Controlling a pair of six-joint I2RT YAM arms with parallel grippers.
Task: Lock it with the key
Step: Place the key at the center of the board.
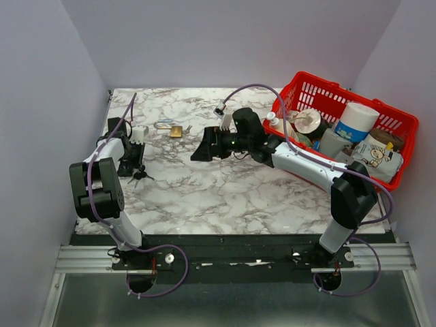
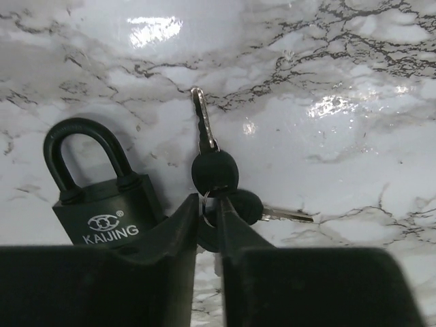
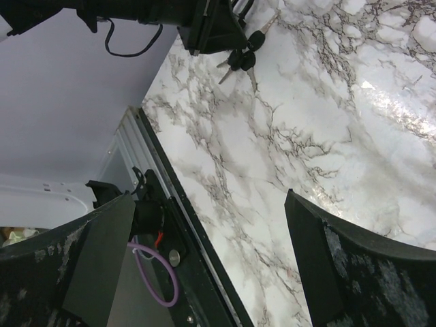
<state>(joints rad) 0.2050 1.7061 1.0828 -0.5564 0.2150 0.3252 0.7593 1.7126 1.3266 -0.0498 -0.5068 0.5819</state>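
Observation:
A black KAIJING padlock [image 2: 102,208] lies flat on the marble table, its shackle pointing away from me. Right beside it lies a bunch of black-headed keys [image 2: 214,170] on a ring; in the top view the keys [image 1: 140,176] lie at the table's left side. My left gripper [image 2: 210,203] is down on the bunch, its jaws slightly open just over the ring and key heads. A small brass padlock [image 1: 176,131] lies further back. My right gripper [image 1: 199,152] hovers open and empty over the table's middle, and in its wrist view [image 3: 210,197] faces the keys [image 3: 242,58].
A red basket [image 1: 402,126] full of bottles and packets stands at the back right, close to the right arm's elbow. Grey walls close in the left, back and right sides. The table's front edge meets a black rail [image 3: 184,266].

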